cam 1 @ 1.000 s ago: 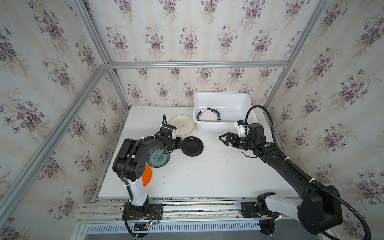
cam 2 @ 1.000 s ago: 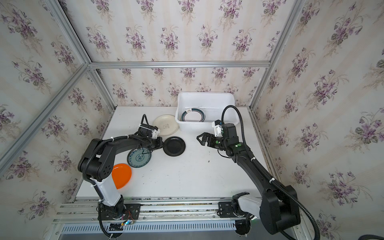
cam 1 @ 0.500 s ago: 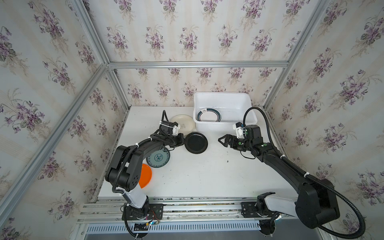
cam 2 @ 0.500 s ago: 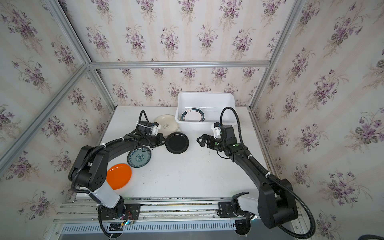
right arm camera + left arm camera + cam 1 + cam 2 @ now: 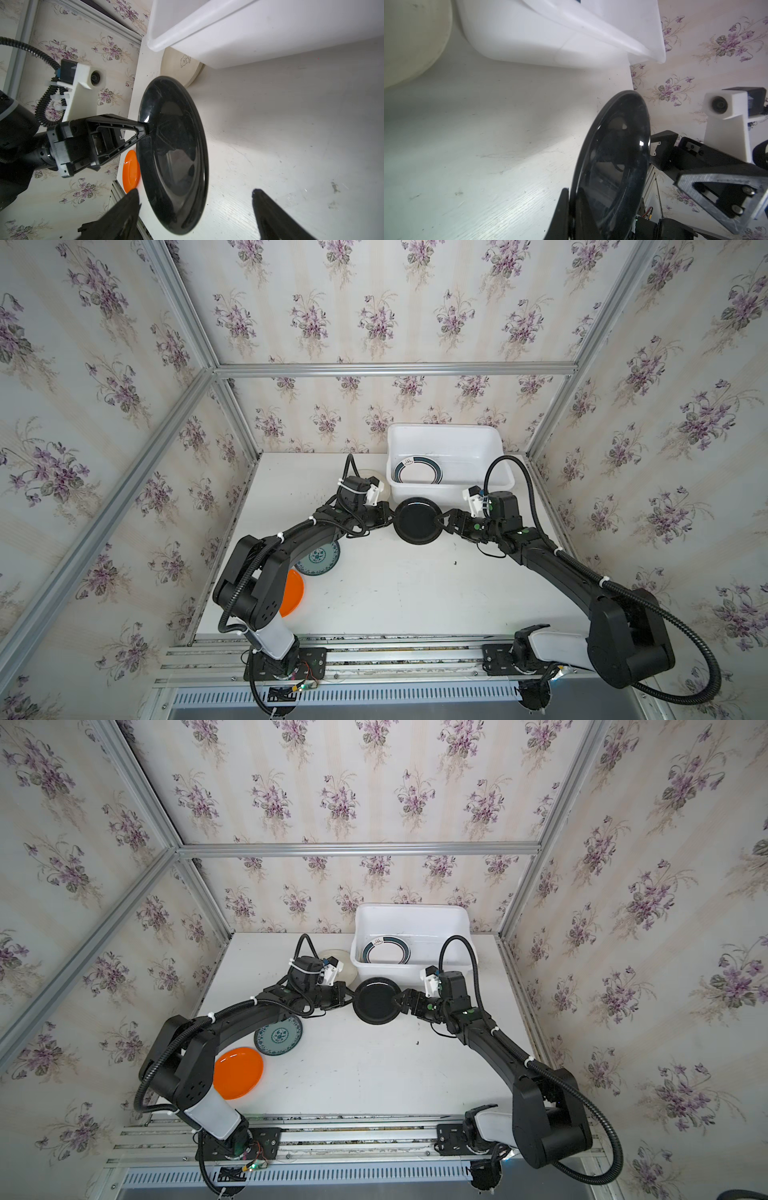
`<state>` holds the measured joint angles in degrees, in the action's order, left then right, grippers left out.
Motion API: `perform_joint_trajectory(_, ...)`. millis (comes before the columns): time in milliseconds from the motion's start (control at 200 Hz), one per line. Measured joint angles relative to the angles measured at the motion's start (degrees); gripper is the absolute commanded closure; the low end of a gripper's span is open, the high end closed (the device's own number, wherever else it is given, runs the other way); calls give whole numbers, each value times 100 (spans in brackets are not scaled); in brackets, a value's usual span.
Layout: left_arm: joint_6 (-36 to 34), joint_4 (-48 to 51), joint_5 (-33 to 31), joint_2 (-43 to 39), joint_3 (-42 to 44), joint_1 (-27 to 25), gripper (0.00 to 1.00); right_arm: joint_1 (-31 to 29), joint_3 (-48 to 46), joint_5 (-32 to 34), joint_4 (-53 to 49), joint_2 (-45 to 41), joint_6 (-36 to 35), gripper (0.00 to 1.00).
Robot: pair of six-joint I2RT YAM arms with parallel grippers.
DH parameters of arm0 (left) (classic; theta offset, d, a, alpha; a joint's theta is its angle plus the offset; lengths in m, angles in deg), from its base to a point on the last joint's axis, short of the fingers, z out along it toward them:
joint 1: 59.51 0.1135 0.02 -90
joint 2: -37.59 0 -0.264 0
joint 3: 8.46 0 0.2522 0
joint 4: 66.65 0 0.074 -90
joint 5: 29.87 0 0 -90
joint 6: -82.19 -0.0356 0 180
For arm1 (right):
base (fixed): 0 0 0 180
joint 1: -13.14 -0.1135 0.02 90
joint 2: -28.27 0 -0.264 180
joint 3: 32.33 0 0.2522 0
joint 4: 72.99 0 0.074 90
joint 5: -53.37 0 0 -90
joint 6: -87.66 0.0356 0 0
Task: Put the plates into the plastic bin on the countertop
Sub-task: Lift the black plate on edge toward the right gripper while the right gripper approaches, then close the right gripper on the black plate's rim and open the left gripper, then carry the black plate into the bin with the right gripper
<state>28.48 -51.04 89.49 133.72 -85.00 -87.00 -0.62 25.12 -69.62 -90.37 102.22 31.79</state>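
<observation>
Black plate was up off the countertop, pinched by its rim in the left gripper, which was clenched tight on it. The right gripper was at the opposite rim w/ its jaws spread wide on either side of the edge, not gripping (the right wrist view showed clear gaps both sides).

The plastic bin sat right behind the plate, so its near wall was between the plate and the inside. One white plate w/ a dark ringed rim lay flat in the bin's left half.

A cream plate lay on the countertop just beside the bin's left corner, partly hidden by the left wrist. A teal-patterned plate lay under the left forearm. An orange plate sat near the front left, partly hidden by the left arm in the top views.
</observation>
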Motion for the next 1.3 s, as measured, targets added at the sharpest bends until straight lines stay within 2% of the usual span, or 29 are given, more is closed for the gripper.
perform_joint_trajectory(140,66,-17,2,39,-52,-46,100,0,-28,-15,28,-7,59,47)
perform_joint_trajectory(275,83,-17,-17,39,-52,-107,100,0,-31,-13,52,-13,101,60)
perform_joint_trajectory(355,81,-17,-35,26,-50,-140,100,0,-35,-17,101,2,214,62)
perform_joint_trajectory(425,76,-17,-72,-13,-44,-162,100,0,-37,-48,199,48,249,70)
perform_joint_trajectory(630,52,-63,-101,-52,-15,-175,100,9,-68,46,280,92,452,100)
perform_joint_trajectory(750,13,-146,-122,-120,-7,-186,73,7,-70,162,216,101,444,100)
perform_joint_trajectory(795,-33,-166,-146,-146,20,-190,50,4,-68,118,225,96,448,100)
perform_joint_trajectory(820,-28,-157,-181,-168,37,-190,41,0,-68,103,223,87,474,100)
perform_joint_trajectory(945,-57,-142,-275,-310,129,-190,24,2,2,70,122,31,483,100)
perform_joint_trajectory(970,-98,-151,-289,-345,149,-190,4,2,39,74,92,24,481,100)
perform_joint_trajectory(980,-114,-151,-293,-361,155,-190,2,2,52,74,81,22,479,100)
perform_joint_trajectory(1129,-282,-151,-376,-660,203,-160,0,2,407,195,-256,-7,428,100)
perform_joint_trajectory(1299,-323,-190,-466,-831,31,127,0,26,1325,354,-767,177,164,100)
